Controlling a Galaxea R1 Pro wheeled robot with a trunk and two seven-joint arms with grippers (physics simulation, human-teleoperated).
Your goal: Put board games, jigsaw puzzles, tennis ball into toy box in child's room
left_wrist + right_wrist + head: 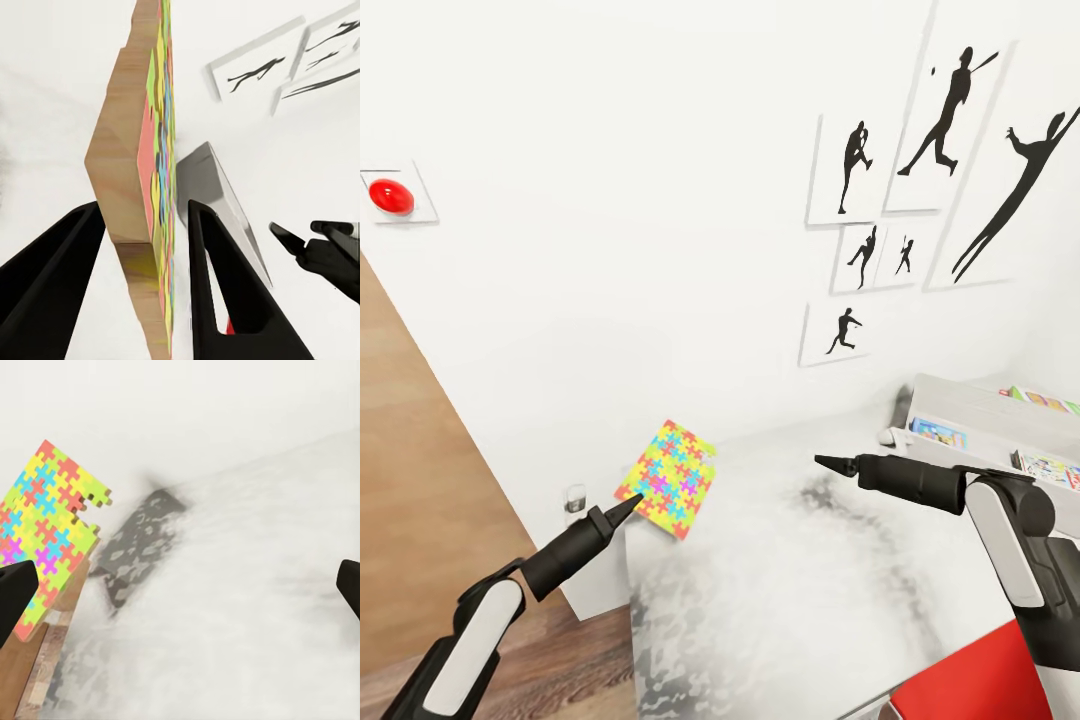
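Observation:
A jigsaw puzzle (672,478), a thin square of bright interlocking pieces, hangs tilted over the left end of the light-grey table (810,590). My left gripper (628,508) is shut on its lower corner. In the left wrist view the puzzle (146,187) stands edge-on between the two black fingers (225,292). My right gripper (832,463) hovers open over the table, a little to the right of the puzzle (52,525), with nothing between its fingers. The toy box (955,392) stands at the right, holding a blue board game (938,432) and two more colourful boxes (1050,468).
A white wall with black sports-silhouette pictures (940,130) rises behind the table. A red chair (980,680) sits at the lower right. Wood plank floor (420,480) lies to the left, past the table's end.

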